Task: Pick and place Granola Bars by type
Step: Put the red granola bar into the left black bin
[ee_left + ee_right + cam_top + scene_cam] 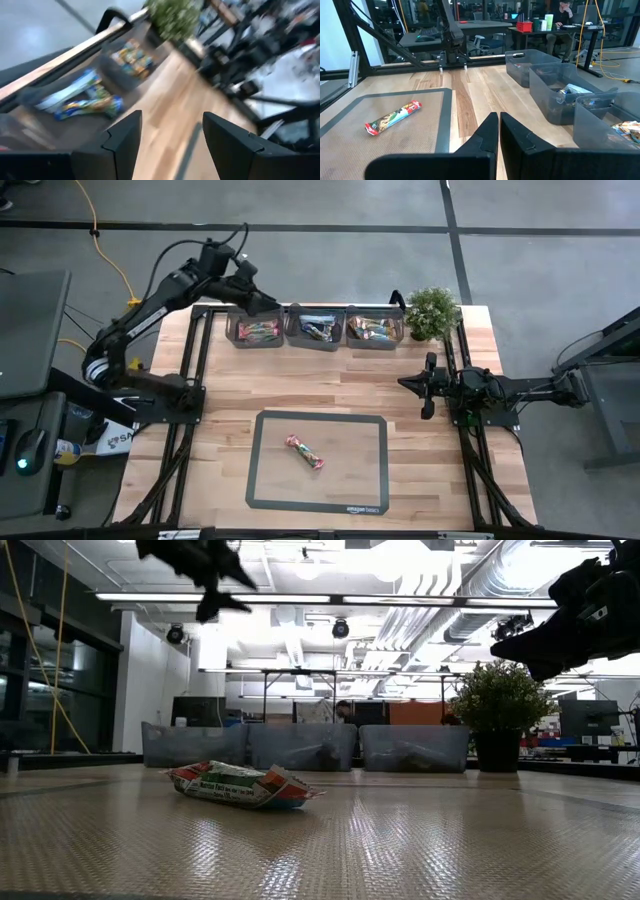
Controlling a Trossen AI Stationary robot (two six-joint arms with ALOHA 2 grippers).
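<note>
One granola bar (306, 452) in a red, green and white wrapper lies flat on the grey mat (268, 480); it also shows in the low view (243, 785) and the right wrist view (393, 117). More bars lie in three grey bins along the far edge: left (256, 330), middle (314, 328), right (373, 328). My left gripper (263, 304) hovers open above the left bin's far rim, empty; its fingers frame bare wood. My right gripper (425, 385) waits shut over the table's right side, well away from the bar.
A potted plant (432, 312) stands at the far right corner beside the right bin. Black frame rails run along the table's left and right sides. Bare wood lies between the bins and the mat. A person sits at a desk in the room beyond (565, 10).
</note>
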